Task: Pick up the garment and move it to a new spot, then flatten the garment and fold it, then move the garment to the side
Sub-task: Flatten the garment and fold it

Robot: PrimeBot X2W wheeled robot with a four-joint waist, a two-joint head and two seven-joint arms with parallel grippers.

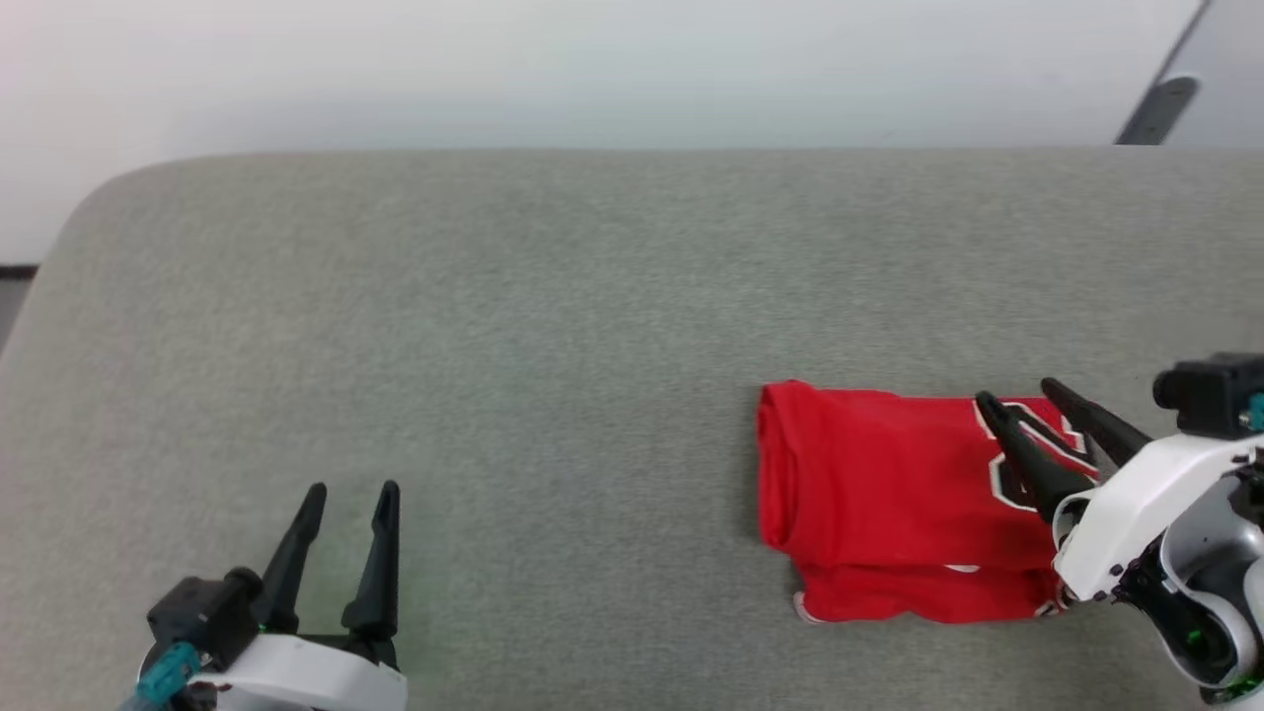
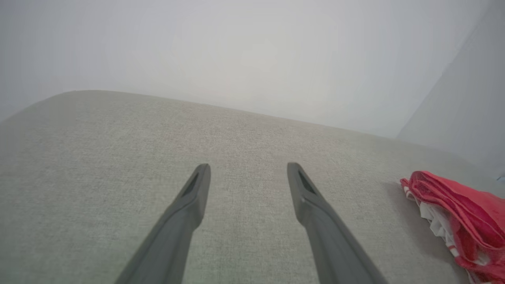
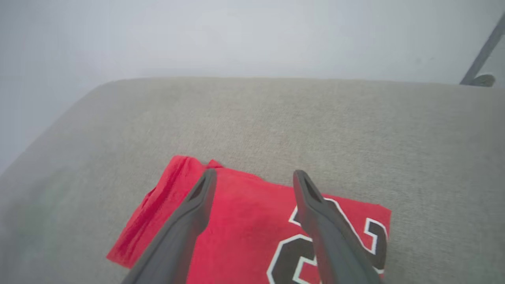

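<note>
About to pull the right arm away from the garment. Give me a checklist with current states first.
1. Garment folded into a compact block: ok.
2. Fold edges aligned: not ok; a lower layer sticks out along the near edge.
3. Garment at the table's right side, fully on it: ok.
4. Right gripper open, nothing between its fingers: ok.
5. Right gripper lifted clear of the cloth: ok; its fingers are above the garment.
6. Left gripper open, over bare table, apart from the garment: ok.
</note>
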